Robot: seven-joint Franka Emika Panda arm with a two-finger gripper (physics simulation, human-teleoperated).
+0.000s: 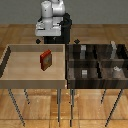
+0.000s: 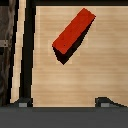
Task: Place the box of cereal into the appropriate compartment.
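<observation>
Your box of cereal (image 1: 46, 59) stood upright in the pale tray (image 1: 10, 65) on the exterior view's left, well apart from the dark bin (image 1: 95, 70) and its compartment with the tall grey block (image 1: 114, 49). Your gripper (image 2: 64, 102) hung above it, fingertips (image 2: 104, 101) spread wide, holding nothing.

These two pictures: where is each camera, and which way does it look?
Exterior view: off the arm, raised, looking down across the pale tray and dark bin; the arm shows behind them.
Wrist view: on the wrist, looking down into the tray; only the claw tips show.
Shared: the red box on the tray floor.
</observation>
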